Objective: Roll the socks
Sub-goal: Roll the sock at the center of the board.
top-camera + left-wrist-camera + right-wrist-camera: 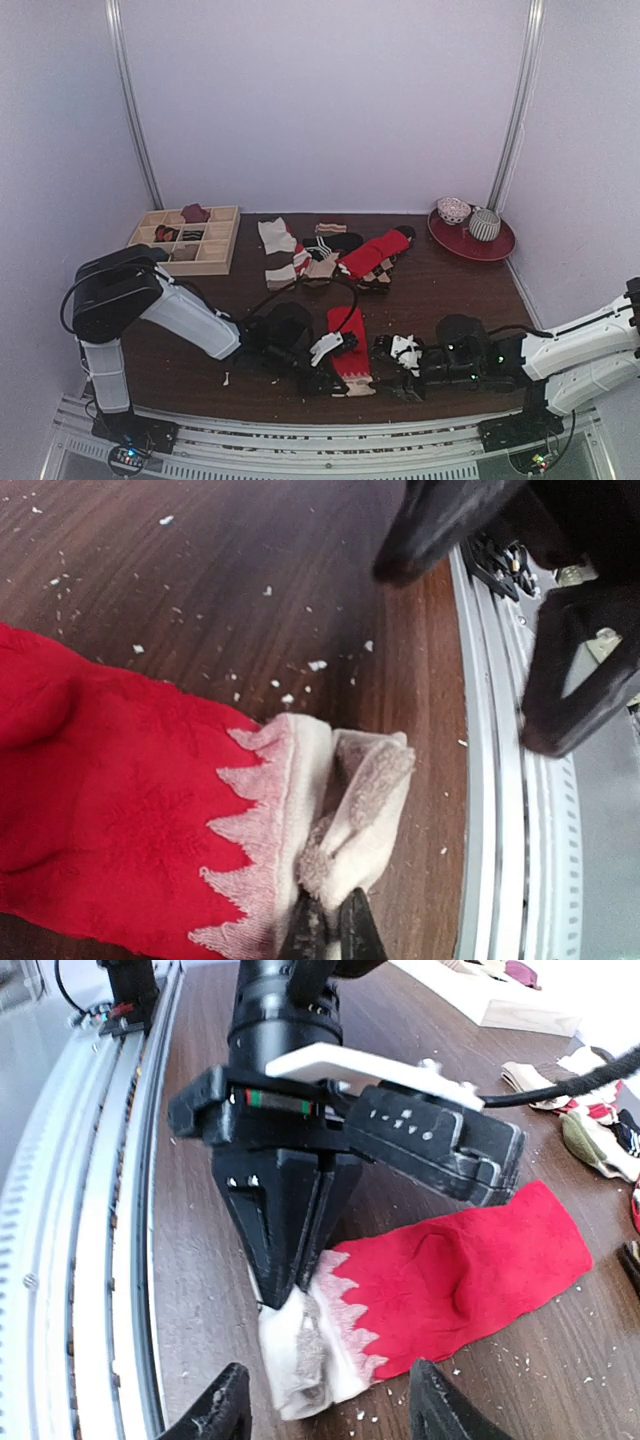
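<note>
Left gripper [325,935] is clamped shut on the cream end [350,800] of the red sock [120,820]. Its jaws pinch the folded fabric at the near edge of the tabletop [250,600], just beside the metal rail [490,780]. The sock lies flat, with its red length running from that edge toward the middle of the tabletop. Whether the tan sock lies folded in with it cannot be told.

Right gripper [325,1415] hangs low just to the right of the cream end, jaws apart, holding nothing. White crumbs [318,665] dot the wood around the sock.

Farther back, around the middle of the tabletop, lies a loose pile of socks [325,255], among them a white sock [275,237] and an all-red sock [368,255] beside a checked one. At the far left corner stands a wooden compartment tray [215,262]. At the far right corner is a red plate [495,248] carrying a patterned bowl [453,210] and a ribbed cup [484,224].
</note>
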Controlling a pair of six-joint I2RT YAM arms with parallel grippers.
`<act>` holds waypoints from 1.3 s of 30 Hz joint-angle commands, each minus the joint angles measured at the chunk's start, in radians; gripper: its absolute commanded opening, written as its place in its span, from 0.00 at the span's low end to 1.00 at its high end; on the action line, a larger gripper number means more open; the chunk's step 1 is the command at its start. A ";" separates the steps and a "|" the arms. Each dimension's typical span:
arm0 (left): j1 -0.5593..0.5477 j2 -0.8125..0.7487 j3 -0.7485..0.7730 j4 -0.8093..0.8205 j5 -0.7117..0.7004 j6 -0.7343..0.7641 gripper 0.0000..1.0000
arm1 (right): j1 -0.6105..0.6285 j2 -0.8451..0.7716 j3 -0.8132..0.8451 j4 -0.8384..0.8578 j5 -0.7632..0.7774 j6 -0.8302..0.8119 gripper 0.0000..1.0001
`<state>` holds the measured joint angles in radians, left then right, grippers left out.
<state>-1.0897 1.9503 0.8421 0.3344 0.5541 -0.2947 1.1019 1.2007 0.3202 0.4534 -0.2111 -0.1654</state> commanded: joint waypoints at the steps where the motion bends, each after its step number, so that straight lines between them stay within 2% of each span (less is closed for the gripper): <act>1: -0.005 0.091 -0.082 -0.410 -0.007 -0.011 0.00 | 0.063 0.078 0.051 0.011 0.145 -0.170 0.54; 6: 0.003 0.094 -0.085 -0.416 -0.006 0.000 0.00 | 0.129 0.159 0.124 -0.049 0.144 -0.216 0.51; 13: 0.012 0.094 -0.096 -0.422 -0.004 0.008 0.00 | 0.171 0.194 0.123 -0.109 0.133 -0.195 0.47; 26: 0.014 0.098 -0.100 -0.422 0.013 0.025 0.00 | 0.171 0.366 0.149 -0.047 0.218 -0.203 0.47; 28: 0.014 0.094 -0.098 -0.422 0.019 0.034 0.00 | 0.171 0.390 0.154 -0.045 0.229 -0.187 0.41; 30: 0.014 0.081 -0.099 -0.424 0.010 0.041 0.00 | 0.169 0.413 0.165 -0.071 0.240 -0.146 0.30; 32: 0.014 0.049 -0.098 -0.428 -0.021 0.049 0.00 | 0.164 0.426 0.170 -0.099 0.246 -0.082 0.23; 36: 0.020 -0.052 -0.091 -0.430 -0.097 0.073 0.00 | 0.132 0.418 0.169 -0.115 0.166 0.085 0.09; 39: 0.022 -0.153 -0.087 -0.436 -0.190 0.115 0.14 | 0.060 0.429 0.169 -0.096 -0.013 0.213 0.06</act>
<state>-1.0737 1.8534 0.8097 0.1833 0.5663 -0.2432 1.2415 1.5955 0.5079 0.4564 -0.0654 -0.1581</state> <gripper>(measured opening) 0.081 0.074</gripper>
